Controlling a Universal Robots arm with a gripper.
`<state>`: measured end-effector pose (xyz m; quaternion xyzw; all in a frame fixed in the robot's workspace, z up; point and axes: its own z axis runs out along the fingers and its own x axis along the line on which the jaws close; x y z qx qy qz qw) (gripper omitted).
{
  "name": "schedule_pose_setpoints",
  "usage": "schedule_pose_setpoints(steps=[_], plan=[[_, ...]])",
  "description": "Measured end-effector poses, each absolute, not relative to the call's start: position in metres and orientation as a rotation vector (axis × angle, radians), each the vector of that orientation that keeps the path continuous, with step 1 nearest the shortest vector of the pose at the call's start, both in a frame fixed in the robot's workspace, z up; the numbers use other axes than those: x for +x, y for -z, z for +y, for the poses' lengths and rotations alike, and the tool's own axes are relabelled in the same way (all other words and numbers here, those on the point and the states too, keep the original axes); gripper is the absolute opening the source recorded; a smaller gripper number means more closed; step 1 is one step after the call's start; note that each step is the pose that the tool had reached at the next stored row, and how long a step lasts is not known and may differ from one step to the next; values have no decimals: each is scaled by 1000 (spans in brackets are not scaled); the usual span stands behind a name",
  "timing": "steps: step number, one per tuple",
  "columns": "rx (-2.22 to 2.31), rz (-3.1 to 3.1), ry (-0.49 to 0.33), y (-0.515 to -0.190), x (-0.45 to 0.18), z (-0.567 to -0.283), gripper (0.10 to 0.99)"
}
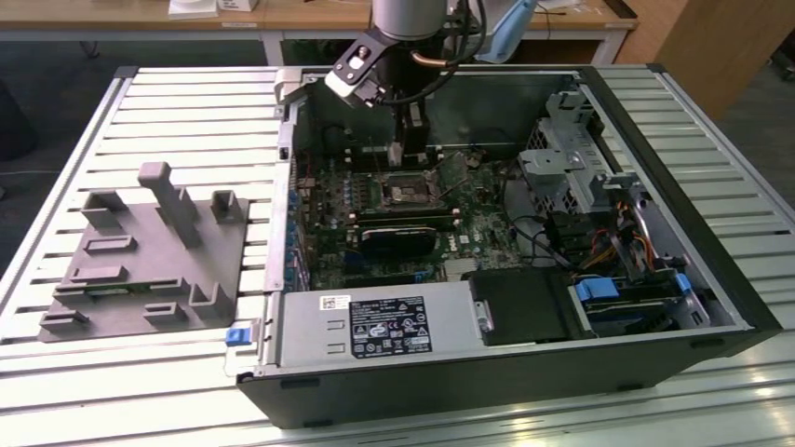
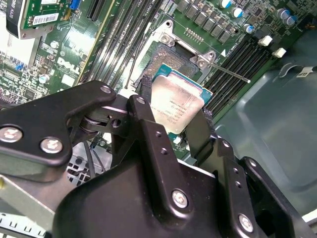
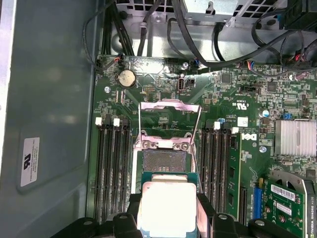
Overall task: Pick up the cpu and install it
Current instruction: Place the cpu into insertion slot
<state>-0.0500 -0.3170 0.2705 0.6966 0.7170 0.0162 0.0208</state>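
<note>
We see the cpu clamped by its edges between the jaws of the gripper, metal top showing. It hangs close over the open socket on the motherboard, where the load frame stands raised. We judge the pick done and the install in hand. Seating calls for squaring the chip to the socket and lowering it gently.

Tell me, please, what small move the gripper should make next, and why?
Probably ease the cpu slightly down toward the socket, keeping it level. The gripper is shut on the cpu, which hangs above the open socket, not yet seated; the frame is flipped up, so the way looks free.
</note>
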Motion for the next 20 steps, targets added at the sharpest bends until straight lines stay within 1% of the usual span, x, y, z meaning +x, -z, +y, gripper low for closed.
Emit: schedule_pose_setpoints(steps=[20], plan=[[2160,2223,-50,-264,-50,-317,525]])
